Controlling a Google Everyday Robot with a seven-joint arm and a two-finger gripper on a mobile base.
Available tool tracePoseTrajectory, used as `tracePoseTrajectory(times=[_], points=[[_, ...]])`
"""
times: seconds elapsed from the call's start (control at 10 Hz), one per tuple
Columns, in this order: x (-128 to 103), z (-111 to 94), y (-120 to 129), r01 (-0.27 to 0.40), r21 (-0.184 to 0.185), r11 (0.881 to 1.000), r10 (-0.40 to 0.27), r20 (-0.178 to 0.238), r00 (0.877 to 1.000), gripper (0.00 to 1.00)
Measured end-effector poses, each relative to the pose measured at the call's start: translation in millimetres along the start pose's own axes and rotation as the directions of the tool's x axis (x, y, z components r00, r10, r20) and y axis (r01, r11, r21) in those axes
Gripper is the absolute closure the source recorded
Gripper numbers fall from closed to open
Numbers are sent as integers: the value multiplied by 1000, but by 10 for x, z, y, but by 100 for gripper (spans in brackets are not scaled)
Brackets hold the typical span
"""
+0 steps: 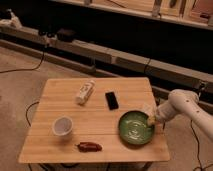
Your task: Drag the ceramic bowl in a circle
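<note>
The ceramic bowl (135, 128) is a wide, shallow green dish with pale swirl marks, resting on the right front part of the wooden table (60, 150). My gripper (152, 120) comes in from the right on a white arm and sits shut at the bowl's right rim, touching it. The grip itself is too small to make out in detail.
A small white cup (62, 126) stands at the front left. A reddish-brown oblong object (89, 146) lies near the front edge. A black flat device (111, 100) and a white bottle (85, 92) lie toward the back. The table's right edge is close to the bowl.
</note>
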State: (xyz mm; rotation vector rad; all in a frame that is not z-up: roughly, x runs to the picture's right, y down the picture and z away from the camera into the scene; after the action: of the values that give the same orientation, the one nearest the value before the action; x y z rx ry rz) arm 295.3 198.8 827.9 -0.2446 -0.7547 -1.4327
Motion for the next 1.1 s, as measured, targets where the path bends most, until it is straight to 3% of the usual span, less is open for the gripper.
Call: tracePoseTrajectory(times=[0.3, 0.8, 1.1], points=[[217, 75, 203, -38, -30, 999, 39, 19, 999, 89], [761, 88, 201, -29, -79, 996, 30, 3, 1000, 89], [978, 46, 200, -37, -80, 996, 36, -8, 999, 89]])
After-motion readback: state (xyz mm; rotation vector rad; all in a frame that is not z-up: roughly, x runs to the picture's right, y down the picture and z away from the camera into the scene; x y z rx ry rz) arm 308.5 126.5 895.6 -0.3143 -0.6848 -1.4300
